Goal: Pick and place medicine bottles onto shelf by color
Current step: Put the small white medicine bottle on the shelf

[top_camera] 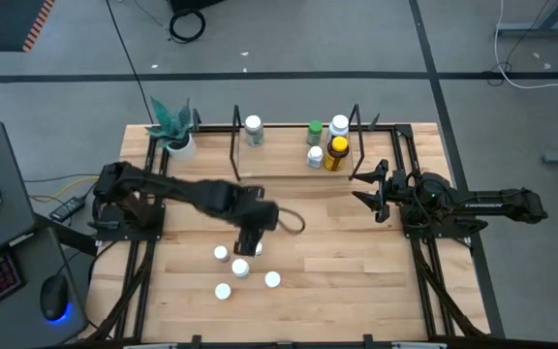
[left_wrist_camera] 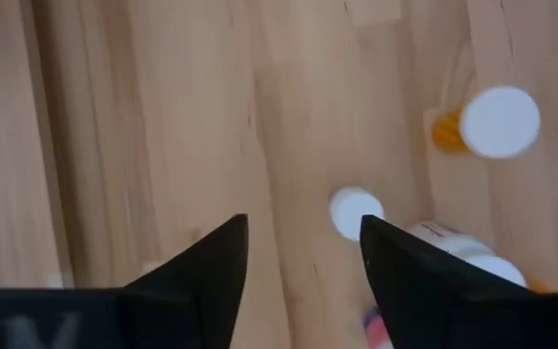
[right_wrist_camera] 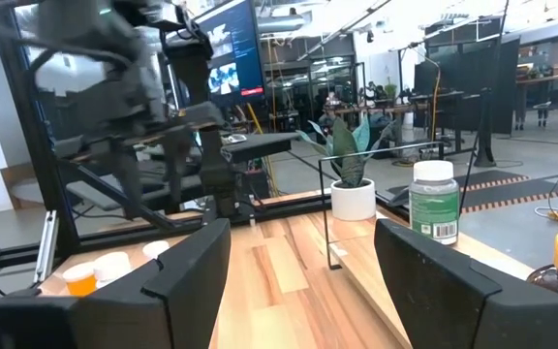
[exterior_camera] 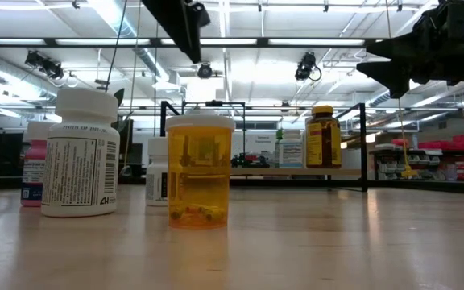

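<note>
Five medicine bottles (top_camera: pixel 325 142) stand on the shelf (top_camera: pixel 289 160); five bottles (top_camera: pixel 243 269) remain on the table in front of it. Above them, the left gripper (top_camera: pixel 245 243) hangs spread, empty.

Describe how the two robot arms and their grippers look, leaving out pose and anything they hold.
Both arms are dark, jointed and matte black. The left arm trails a looping black cable near its wrist. The right arm carries faint pale lettering along its forearm. The left gripper and right gripper each have two broad, black fingers tapering to blunt tips.
</note>
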`<control>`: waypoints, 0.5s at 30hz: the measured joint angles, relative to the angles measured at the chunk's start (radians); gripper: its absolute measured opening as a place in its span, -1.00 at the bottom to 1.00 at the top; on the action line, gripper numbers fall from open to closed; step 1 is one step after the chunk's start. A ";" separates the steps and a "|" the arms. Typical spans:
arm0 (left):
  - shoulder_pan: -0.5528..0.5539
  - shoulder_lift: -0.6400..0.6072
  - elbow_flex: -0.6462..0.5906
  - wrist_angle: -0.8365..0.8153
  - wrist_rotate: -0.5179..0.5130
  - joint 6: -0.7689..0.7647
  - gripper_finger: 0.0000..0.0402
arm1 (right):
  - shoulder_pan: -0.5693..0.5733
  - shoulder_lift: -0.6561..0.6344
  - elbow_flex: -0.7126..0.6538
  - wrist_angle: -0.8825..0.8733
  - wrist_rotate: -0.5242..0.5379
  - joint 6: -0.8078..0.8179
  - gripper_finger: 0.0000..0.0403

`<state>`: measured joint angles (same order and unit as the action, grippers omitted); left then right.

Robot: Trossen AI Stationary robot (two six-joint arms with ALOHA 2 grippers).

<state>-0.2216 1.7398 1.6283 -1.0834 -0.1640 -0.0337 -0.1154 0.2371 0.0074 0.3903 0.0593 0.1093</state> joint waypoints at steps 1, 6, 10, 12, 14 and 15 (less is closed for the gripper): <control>-0.022 -0.001 0.000 -0.012 -0.025 -0.020 -0.01 | 0.000 0.000 0.000 0.000 0.000 0.000 0.31; -0.118 -0.011 -0.001 -0.083 -0.164 -0.120 -0.14 | 0.000 0.000 0.000 0.000 0.000 0.000 0.31; -0.176 -0.014 0.000 -0.106 -0.226 -0.184 -0.23 | 0.000 0.000 0.000 0.000 0.000 0.000 0.31; -0.202 -0.014 0.000 -0.126 -0.248 -0.209 -0.27 | 0.000 0.000 0.000 0.000 0.000 0.000 0.31; -0.227 -0.014 0.000 -0.144 -0.263 -0.231 -0.31 | 0.000 0.000 0.000 0.000 0.000 0.000 0.31; -0.236 -0.014 0.000 -0.154 -0.266 -0.244 -0.33 | 0.000 0.000 0.000 0.000 0.000 0.000 0.31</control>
<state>-0.4577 1.7256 1.6279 -1.2369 -0.4300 -0.2776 -0.1154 0.2371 0.0074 0.3904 0.0589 0.1093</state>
